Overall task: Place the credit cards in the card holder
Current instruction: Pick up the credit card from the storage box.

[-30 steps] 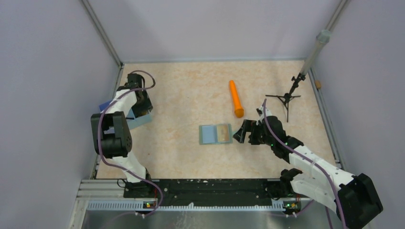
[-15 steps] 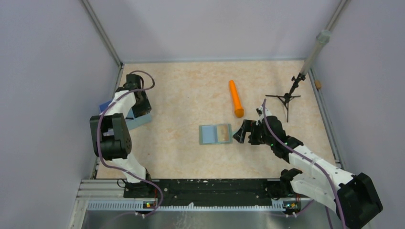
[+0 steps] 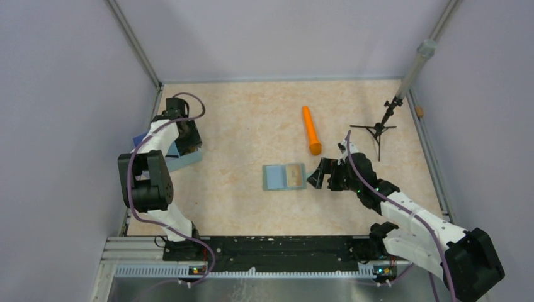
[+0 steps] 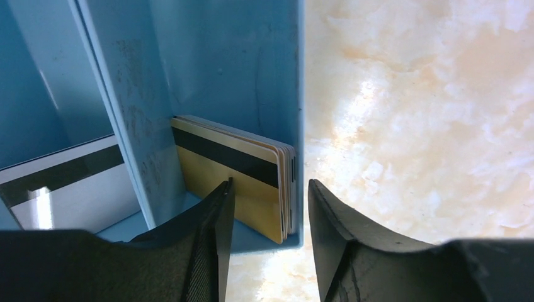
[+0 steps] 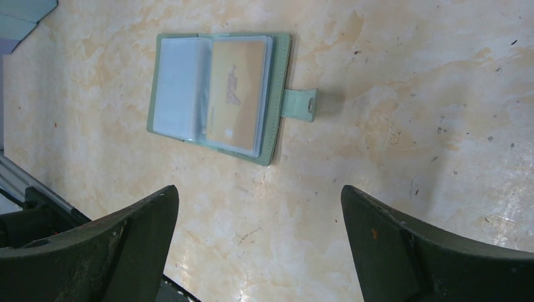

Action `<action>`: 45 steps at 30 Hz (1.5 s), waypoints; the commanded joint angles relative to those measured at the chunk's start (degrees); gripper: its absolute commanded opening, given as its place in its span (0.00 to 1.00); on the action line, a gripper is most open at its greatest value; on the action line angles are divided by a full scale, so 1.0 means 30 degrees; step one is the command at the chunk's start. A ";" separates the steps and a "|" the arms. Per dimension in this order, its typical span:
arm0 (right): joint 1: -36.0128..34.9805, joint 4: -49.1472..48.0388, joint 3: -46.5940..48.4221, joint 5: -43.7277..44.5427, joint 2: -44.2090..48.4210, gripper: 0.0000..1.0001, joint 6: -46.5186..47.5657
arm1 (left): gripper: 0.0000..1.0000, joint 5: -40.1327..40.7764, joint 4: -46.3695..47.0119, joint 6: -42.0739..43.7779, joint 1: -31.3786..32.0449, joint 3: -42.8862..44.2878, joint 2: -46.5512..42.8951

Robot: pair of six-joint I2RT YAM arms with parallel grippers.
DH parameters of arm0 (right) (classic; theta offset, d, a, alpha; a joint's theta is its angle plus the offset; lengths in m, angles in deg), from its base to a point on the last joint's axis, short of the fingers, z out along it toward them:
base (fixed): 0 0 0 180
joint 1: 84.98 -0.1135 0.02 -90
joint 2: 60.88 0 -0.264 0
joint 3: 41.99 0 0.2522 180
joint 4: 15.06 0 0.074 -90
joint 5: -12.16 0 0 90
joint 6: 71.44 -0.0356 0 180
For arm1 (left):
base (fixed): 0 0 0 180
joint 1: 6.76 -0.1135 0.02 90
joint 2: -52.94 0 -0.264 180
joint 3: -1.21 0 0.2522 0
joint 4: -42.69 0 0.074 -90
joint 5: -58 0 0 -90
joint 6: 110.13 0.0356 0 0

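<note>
Several gold-tan credit cards (image 4: 242,182) with a dark stripe stand stacked on edge in the right compartment of the blue tray (image 4: 126,94), against its outer wall. My left gripper (image 4: 269,185) hangs over them, open. One finger is inside the compartment in front of the stack and the other is outside the tray wall. From above, the left gripper (image 3: 184,141) sits at the tray (image 3: 179,158) by the left wall. The card holder (image 5: 277,94) lies open on the table with one gold card (image 5: 236,94) in its right pocket. My right gripper (image 5: 259,192) is wide open and empty, just right of the card holder (image 3: 274,177).
A white card with a dark stripe (image 4: 69,189) lies in the tray's neighbouring compartment. An orange cylinder (image 3: 310,130) lies behind the card holder. A small black tripod stand (image 3: 378,129) is at the back right. Walls close in both sides.
The left gripper has hardly moved over the tray. The right arm and the card holder have not moved.
</note>
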 commanded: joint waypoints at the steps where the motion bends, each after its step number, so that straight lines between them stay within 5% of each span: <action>1: 0.0137 -0.0547 -0.0152 -0.0171 -0.0003 0.98 0.0025 | 0.51 -0.2226 0.0566 -0.0105 0.0087 -0.0003 -0.0255; 15: 0.0145 -0.0570 -0.0392 -0.0181 0.0441 0.98 0.0050 | 0.66 0.3219 -0.0676 0.0076 0.1785 0.0526 0.0668; 45: 0.0169 -0.0526 -0.0454 -0.0339 0.0316 0.98 0.0175 | 0.47 0.2455 0.0480 0.0393 0.2832 -0.0058 -0.1171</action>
